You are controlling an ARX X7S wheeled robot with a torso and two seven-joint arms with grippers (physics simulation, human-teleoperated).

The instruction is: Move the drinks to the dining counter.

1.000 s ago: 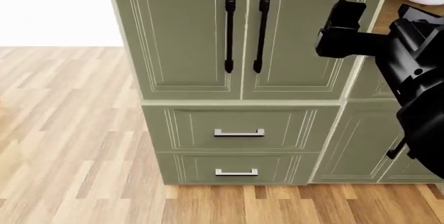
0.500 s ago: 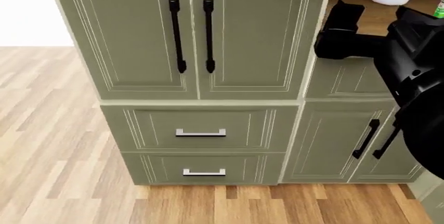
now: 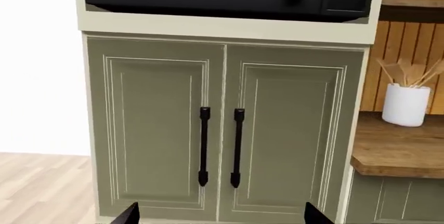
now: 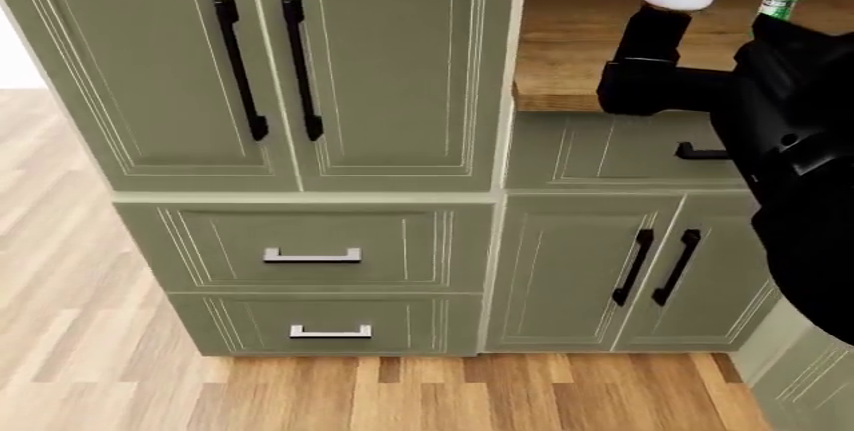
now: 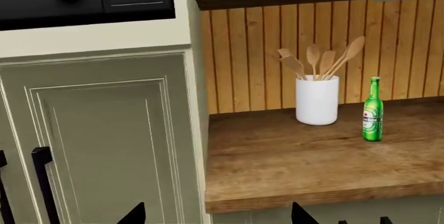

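Ahead of the rig stands a tall olive cabinet (image 4: 267,71) with two black bar handles; to its right, a dark wood tabletop (image 5: 312,167) over handled doors.

- Green bottle (image 5: 373,110) stands upright on that tabletop, just beside a white utensil crock (image 5: 317,101) holding wooden spoons. Apart from the crock, not touching. In the head view only the bottle's neck and label show, at the upper edge.
- Other two drinks: not in view. Dining counter: not in view.
- Right pincer (image 5: 216,219): only the two fingertips show at the frame edge, spread wide, nothing between them. Right arm is raised in front of the tabletop edge, well short of the bottle.
- Left pincer (image 3: 220,216): tips likewise spread wide and empty, facing the cabinet doors.

Risks, as I judge them:
- Bottle is tall and narrow; a sideways nudge from one finger on approach would tip it.
- Crock sits close on one side; a wide-open approach could clip it.
- Right arm blocks much of my head view of the tabletop, so depth near the bottle is hard to read.
- Left pincer faces the cabinet; turning the base could drive it into the doors.
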